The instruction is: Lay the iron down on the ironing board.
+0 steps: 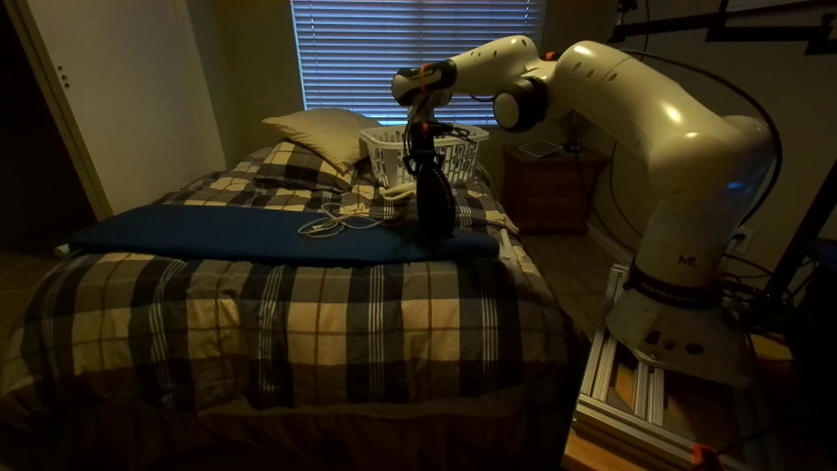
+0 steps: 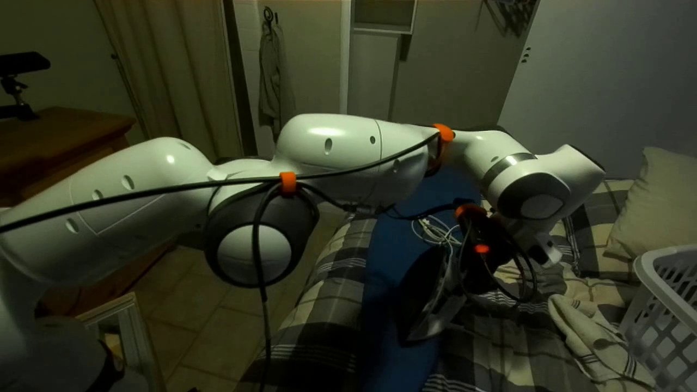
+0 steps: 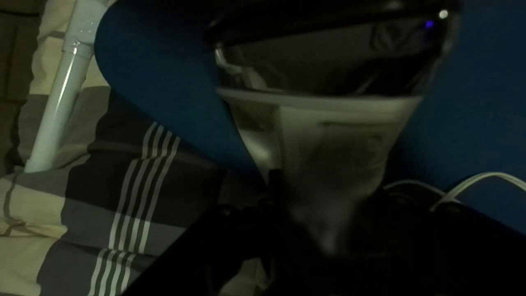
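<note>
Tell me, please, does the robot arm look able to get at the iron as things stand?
Likely yes: the gripper is at the upper, narrow end of the iron, with nothing visible blocking the way. Whether it grips firmly, I cannot tell.

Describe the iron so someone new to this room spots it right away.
On the plaid-covered bed, the long blue ironing board lies crosswise. Toward its end nearest the robot is the iron. Unlike the flat board and the pale, looped cord, it's a dark wedge with its nose up.
</note>
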